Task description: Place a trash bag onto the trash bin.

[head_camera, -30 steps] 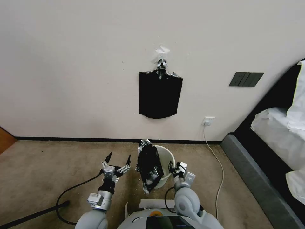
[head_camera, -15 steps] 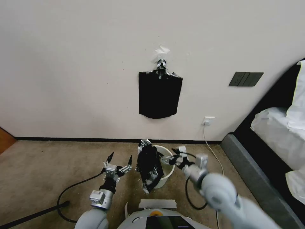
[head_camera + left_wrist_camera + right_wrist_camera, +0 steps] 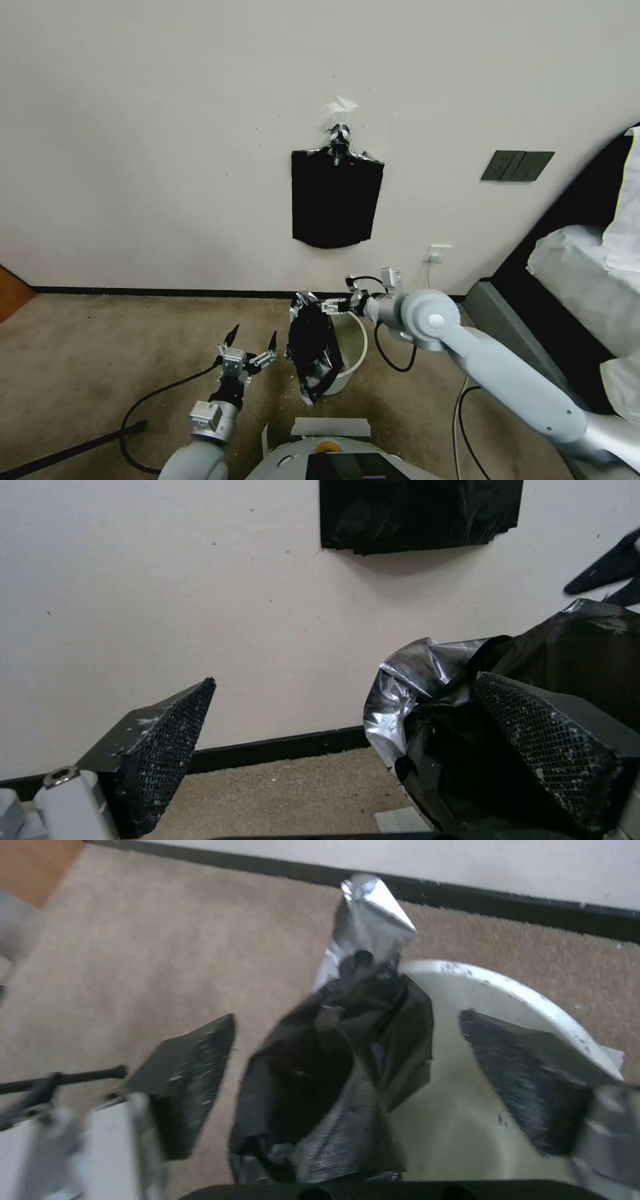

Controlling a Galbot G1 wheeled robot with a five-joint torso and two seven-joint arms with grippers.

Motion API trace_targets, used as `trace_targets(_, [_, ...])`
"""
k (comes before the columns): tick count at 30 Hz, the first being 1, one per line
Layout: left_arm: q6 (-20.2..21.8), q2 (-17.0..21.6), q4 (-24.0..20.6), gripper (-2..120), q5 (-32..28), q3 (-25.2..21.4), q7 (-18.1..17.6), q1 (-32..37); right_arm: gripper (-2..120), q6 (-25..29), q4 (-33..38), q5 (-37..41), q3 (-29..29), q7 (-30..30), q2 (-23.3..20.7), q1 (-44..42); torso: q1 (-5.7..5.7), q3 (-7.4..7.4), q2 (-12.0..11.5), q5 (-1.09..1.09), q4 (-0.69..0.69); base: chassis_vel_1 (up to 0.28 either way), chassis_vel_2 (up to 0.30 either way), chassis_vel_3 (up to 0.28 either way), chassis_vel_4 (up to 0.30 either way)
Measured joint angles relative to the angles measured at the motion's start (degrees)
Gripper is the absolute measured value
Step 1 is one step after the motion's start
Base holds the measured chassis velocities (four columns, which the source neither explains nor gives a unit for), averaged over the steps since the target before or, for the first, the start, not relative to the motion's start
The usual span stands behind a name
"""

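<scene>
Head view: right pincer (image 3: 331, 306) agape over trash bag (image 3: 313, 350) on trash bin (image 3: 353, 347), left pincer (image 3: 250, 337) spread beside

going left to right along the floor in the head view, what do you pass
left gripper, jaws open → trash bag draped over the bin's left rim → trash bin → right arm's white elbow joint → bed frame

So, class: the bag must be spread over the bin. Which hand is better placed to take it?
Probably the right hand: open, at the trash bag's top over the trash bin. The open left hand is beside it.
</scene>
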Motion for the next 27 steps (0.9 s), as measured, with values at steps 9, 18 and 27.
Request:
trace_targets(9, [0.38,0.06,0.52,100,-0.19,0.57,-0.04,-0.76,49,0.18,-2.64,-0.67,-2.23,-0.24,1.19,0.84,0.0,0.0,0.0,0.01,0.0,0.0,0.0,0.0,0.0])
trace_targets(18, [0.76,0.11,1.05,100,-0.24,1.3,-0.11,-1.39,16,0.25,-2.82,-1.39,-5.19,-1.69,-0.12,1.96,0.0,0.0,0.0,0.01,0.01,0.0,0.0,0.0,0.0])
trace_targets(27, [8.06,2.92,1.26,100,-4.45,5.59,-3.29,-7.15,0,0.29,-1.64,-5.78,-3.42,-2.17,-0.9,-0.3,0.0,-0.01,0.0,0.0,0.0,0.0,0.0,0.0,0.0])
